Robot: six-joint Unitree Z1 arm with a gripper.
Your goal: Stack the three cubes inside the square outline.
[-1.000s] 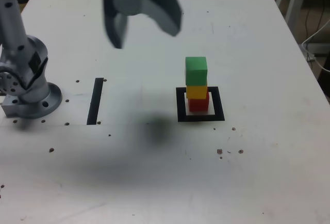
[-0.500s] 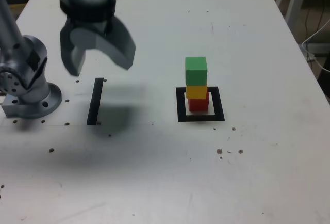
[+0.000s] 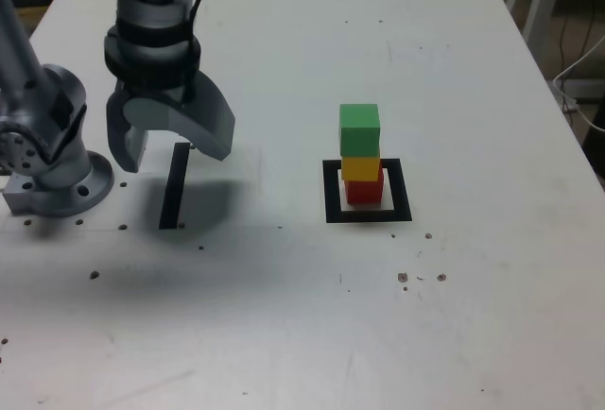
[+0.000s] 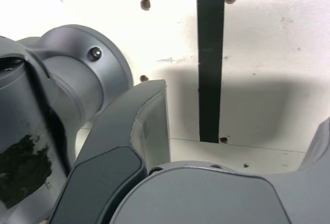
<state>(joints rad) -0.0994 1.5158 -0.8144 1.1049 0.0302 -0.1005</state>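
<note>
The three cubes stand in one upright stack in the exterior view: red cube (image 3: 364,191) at the base, yellow cube (image 3: 361,166) on it, green cube (image 3: 359,128) on top. The stack sits inside the square outline (image 3: 332,195), a black frame on the white table. My gripper (image 3: 168,150) hangs open and empty far to the exterior view's left of the stack, just above the table. In the wrist view its wide-spread fingers (image 4: 129,146) frame bare table; no cube shows there.
A straight black strip (image 3: 174,185) (image 4: 210,64) lies under the gripper. The arm's grey base (image 3: 52,160) stands at the exterior view's left edge. Small screw holes (image 3: 421,278) dot the white table (image 3: 454,79), whose right edge runs near chair legs.
The open gripper has swung from the upper middle of the exterior view to the left and come down over the black strip. The stack has not moved.
</note>
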